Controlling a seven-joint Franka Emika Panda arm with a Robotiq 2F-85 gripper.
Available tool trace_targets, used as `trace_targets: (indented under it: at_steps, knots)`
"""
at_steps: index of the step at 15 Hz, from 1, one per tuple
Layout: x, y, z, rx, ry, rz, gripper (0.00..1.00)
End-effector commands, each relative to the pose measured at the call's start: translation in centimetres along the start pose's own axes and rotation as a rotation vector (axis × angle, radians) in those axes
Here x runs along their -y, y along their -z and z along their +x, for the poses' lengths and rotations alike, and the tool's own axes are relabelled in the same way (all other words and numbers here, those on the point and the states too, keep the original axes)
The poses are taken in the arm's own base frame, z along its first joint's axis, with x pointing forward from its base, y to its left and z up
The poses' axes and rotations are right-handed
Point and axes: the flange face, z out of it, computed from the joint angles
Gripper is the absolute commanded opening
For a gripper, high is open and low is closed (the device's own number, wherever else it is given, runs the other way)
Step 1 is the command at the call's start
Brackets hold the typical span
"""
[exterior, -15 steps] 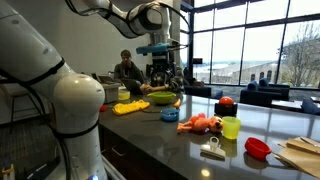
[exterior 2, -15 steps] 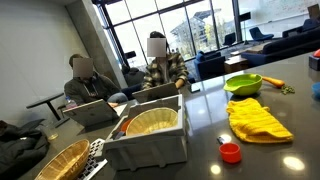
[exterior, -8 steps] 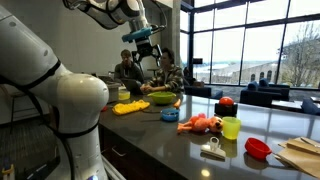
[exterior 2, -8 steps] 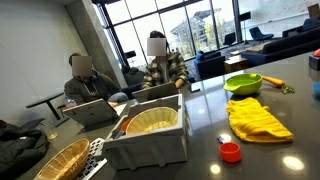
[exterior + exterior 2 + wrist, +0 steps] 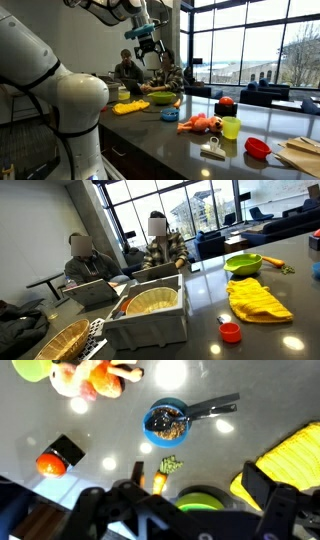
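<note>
The robot's gripper (image 5: 147, 46) hangs empty high over the dark glossy counter (image 5: 170, 140), its claw spread wide with nothing between the fingers. A second ago it hung closer to the window. The arm has since swung it up and toward the seated people, and it is still moving. The round lime-green plastic bowl (image 5: 160, 98) sits on the counter well below the claw, just beside a rumpled yellow cloth (image 5: 130, 107); neither has moved. In the wrist view the bowl (image 5: 200, 495) shows at the lower edge between the spread fingers (image 5: 262, 485). A small orange toy carrot (image 5: 160, 482) lies just beside the bowl, and a small blue pan with dark contents (image 5: 166, 422) stands apart beyond it.
</note>
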Motion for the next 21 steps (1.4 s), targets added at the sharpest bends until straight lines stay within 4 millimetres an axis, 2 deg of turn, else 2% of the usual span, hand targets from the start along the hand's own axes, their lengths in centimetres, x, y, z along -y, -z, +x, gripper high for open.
trace_targets:
  at_steps: [1, 4, 6, 7, 10, 13, 14, 15, 16, 18, 19, 21]
  knots:
    - [1.4, 4.9, 5.0, -0.106, 0.107, -0.076, 1.00]
    - [3.9, 7.3, 11.0, -0.175, 0.238, -0.169, 1.00]
    - [5.2, 7.4, 15.0, -0.221, 0.287, -0.261, 1.00]
    - [5.7, 6.6, 17.1, -0.211, 0.320, -0.288, 1.00]
    - [6.6, 2.2, 21.8, -0.077, 0.401, -0.356, 1.00]
    - [7.1, -3.4, 25.6, 0.100, 0.473, -0.394, 1.00]
    - [7.4, -5.4, 26.7, 0.156, 0.483, -0.433, 0.94]
    - [7.7, -7.4, 27.3, 0.215, 0.504, -0.458, 0.92]
    - [8.0, -9.2, 27.8, 0.274, 0.525, -0.478, 0.95]
    - [9.1, -11.6, 28.0, 0.397, 0.584, -0.469, 0.98]
    - [9.5, -12.3, 28.1, 0.422, 0.596, -0.446, 1.00]
    - [8.9, -12.5, 28.1, 0.410, 0.606, -0.388, 1.00]
